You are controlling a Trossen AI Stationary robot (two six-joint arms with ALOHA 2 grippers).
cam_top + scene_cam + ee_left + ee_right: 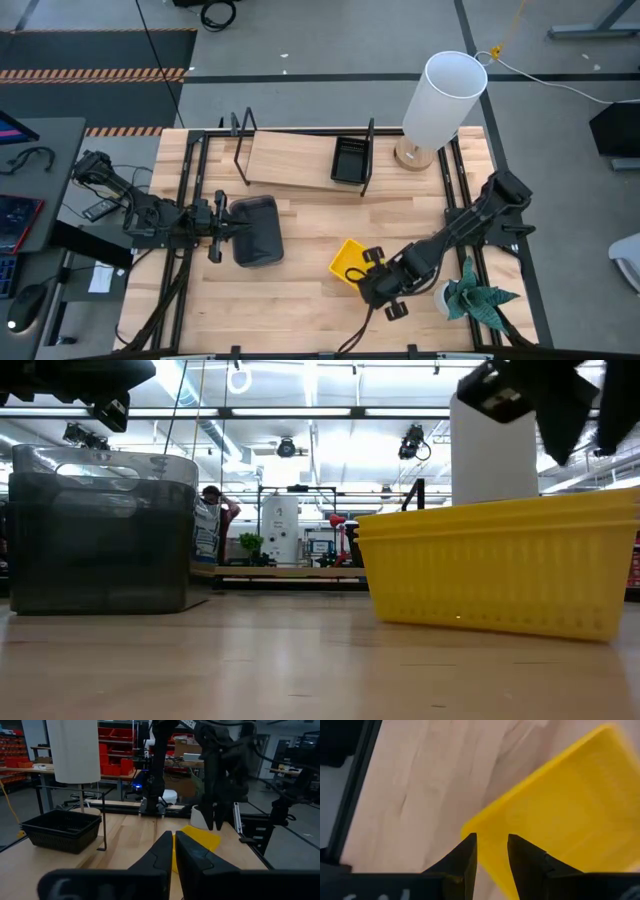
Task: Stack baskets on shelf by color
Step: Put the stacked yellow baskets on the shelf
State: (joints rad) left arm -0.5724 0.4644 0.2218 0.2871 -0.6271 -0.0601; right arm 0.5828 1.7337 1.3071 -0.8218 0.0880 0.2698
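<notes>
Right hand narrowly parted over the rim of the yellow basket on the counter, left hand nearly closed, empty, beside the grey basket, black basket on the shelf

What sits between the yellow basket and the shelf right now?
Nothing visible: bare tabletop lies between the yellow basket and the shelf. A black basket already sits at the shelf's right end. The right gripper hovers over the yellow basket's edge.
</notes>
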